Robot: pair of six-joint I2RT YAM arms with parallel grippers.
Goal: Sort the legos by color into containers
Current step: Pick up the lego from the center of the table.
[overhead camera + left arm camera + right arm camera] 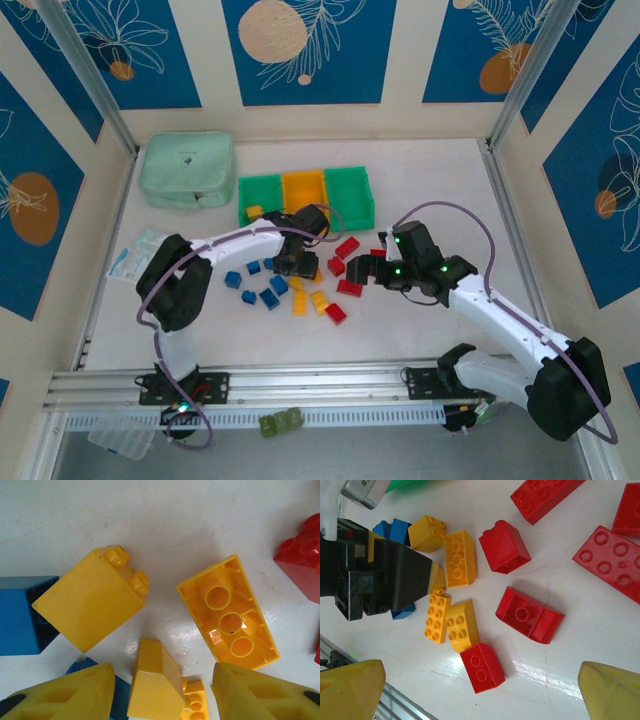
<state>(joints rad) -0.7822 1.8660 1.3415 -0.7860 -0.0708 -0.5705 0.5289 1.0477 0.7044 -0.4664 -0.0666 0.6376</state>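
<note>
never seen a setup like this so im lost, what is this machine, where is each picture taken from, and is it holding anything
These are two robot arms bolted at the near edge of a white table. The wide picture looks down from above. The other two come from a camera on each wrist, with that arm's yellow fingers at the bottom.

On the table lie small plastic bricks in blue, yellow and red, a row of three small plastic bins (green, orange, green) and a mint-green fabric pouch.

The left fingers stand either side of a small yellow sloped brick, not touching it. The right fingers hang open above red bricks. Nothing is held.
</note>
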